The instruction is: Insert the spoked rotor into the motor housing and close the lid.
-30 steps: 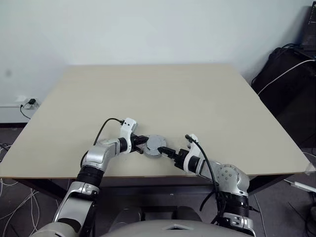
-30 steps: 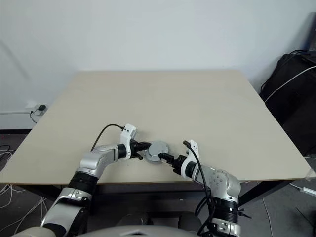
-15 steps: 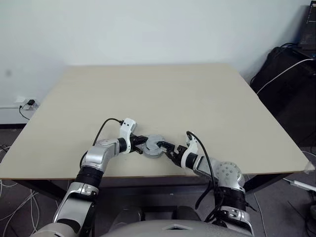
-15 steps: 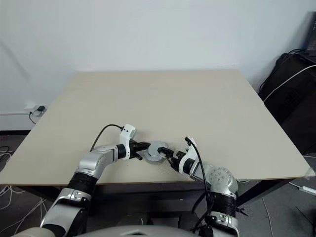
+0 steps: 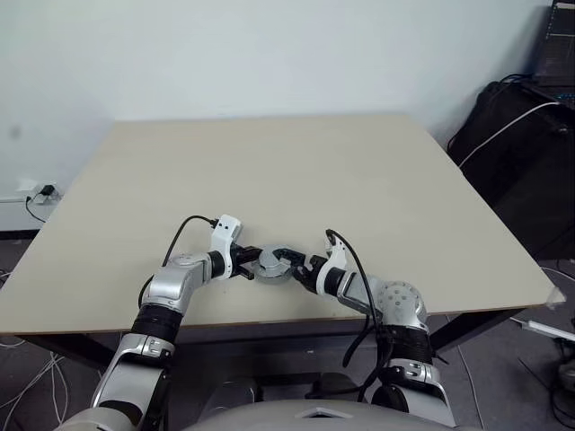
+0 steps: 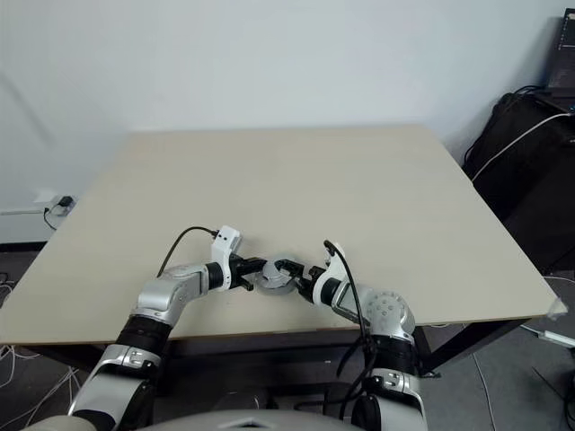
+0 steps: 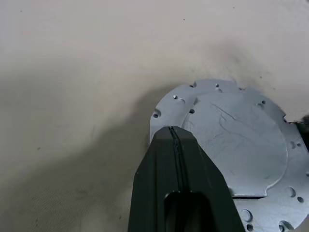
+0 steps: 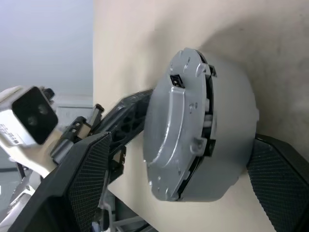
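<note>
The motor housing [image 8: 227, 145], a round grey body, sits on the table near its front edge, also seen as the motor housing [image 5: 272, 264]. A flat silver lid [image 7: 241, 145] with small holes around its rim lies on top of it. The spoked rotor is hidden. My left gripper [image 7: 173, 129] is shut, its tips resting at the lid's edge on the housing's left. My right gripper [image 8: 183, 140] is open, one finger on each side of the housing; I cannot tell whether its pads [image 8: 89, 179] touch it.
The beige table [image 5: 269, 162] stretches away behind the housing. Its front edge runs just below both grippers. A black bag with white cables [image 5: 512, 135] stands on the floor to the right. A wall socket [image 5: 40, 190] is at the left.
My right gripper has moved left and forward, and its open fingers now straddle the housing. The left gripper has kept still. The camera has turned slightly.
</note>
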Available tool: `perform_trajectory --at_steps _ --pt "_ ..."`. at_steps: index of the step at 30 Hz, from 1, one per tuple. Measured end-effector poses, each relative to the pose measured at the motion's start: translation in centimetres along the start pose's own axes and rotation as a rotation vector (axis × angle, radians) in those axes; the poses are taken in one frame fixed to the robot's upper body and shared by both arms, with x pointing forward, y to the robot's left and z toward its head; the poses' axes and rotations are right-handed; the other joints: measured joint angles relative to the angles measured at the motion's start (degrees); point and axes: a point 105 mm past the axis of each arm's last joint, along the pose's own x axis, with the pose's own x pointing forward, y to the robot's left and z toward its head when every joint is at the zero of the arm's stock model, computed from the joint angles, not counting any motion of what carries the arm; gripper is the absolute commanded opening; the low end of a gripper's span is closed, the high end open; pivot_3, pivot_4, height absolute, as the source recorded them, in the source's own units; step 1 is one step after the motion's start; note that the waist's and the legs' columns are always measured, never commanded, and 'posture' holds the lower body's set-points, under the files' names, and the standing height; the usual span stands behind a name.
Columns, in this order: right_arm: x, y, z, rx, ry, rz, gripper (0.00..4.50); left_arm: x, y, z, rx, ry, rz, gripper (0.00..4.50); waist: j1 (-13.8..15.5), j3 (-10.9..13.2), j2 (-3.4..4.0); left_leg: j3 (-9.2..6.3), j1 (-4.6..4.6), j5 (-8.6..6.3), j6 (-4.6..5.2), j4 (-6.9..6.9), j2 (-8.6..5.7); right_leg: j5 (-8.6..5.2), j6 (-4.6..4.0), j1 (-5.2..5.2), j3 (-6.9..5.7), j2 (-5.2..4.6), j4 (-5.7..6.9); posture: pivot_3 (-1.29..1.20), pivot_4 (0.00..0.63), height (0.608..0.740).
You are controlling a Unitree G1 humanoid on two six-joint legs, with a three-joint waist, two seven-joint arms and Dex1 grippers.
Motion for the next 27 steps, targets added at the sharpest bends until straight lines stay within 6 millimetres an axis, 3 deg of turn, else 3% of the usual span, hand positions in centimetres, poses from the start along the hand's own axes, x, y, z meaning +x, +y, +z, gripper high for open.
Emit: perform_trajectory --at_steps 8,11,17,27 --pt "0.21 -0.10 -0.38 0.028 0.016 0.015 4.47 -0.06 -0.02 0.01 0.003 -0.002 0.002 0.00 0.0 0.0 0.01 0.00 0.00 0.00 0.00 0.00 0.00 0.00 0.00 0.00 -0.01 0.01 0.01 0.00 0.000 0.740" --pt "0.17 -0.09 -0.27 0.032 0.009 0.019 3.87 -0.13 0.06 0.01 0.012 0.000 0.011 0.00 0.0 0.0 0.01 0.00 0.00 0.00 0.00 -0.01 0.00 0.00 0.00 -0.02 0.00 0.02 0.01 0.00 0.000 0.740" --pt "-0.01 -0.01 -0.12 0.048 -0.001 0.035 2.10 -0.40 0.39 -0.22 0.008 0.004 0.025 0.00 0.0 0.0 0.03 0.01 -0.01 0.00 0.00 -0.04 0.00 0.00 0.00 -0.04 0.01 0.01 0.01 0.00 0.000 0.740" --pt "-0.06 -0.02 -0.16 0.056 0.000 0.034 2.08 -0.44 0.35 -0.30 0.001 -0.001 0.026 0.00 0.0 0.0 0.05 0.02 -0.01 0.00 0.00 -0.02 -0.01 0.00 0.00 -0.03 0.01 0.00 0.01 0.00 0.000 0.740"
